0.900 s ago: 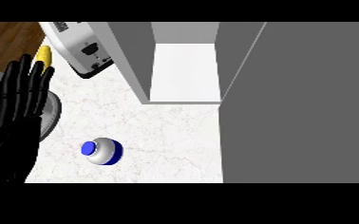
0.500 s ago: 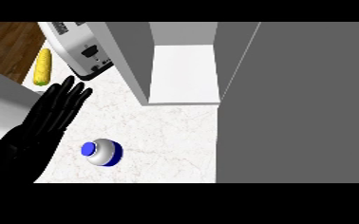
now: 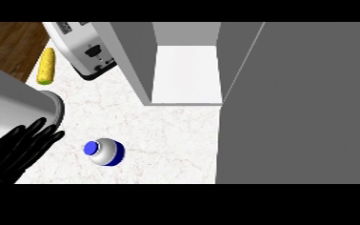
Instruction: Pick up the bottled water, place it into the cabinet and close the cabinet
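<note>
1. Since the earlier picture, the left hand has pulled back down toward the lower left corner, and a grey container now shows above it at the left edge.
2. Its black fingers are straight and relaxed. It holds nothing.
3. The right hand is not in the picture at all.
4. The bottled water stands upright on the white counter, seen from above, with its blue cap on top. It is near the left hand but not touching it.
5. The cabinet is open. Its white shelf has no bottle on it. The big grey cabinet door fills the right side.
6. A yellow corn cob and a toaster sit at the back left, well away from the bottle.
7. No step of the task looks done yet. The bottle must be picked up, put in the cabinet, and then the door must be shut.
</note>
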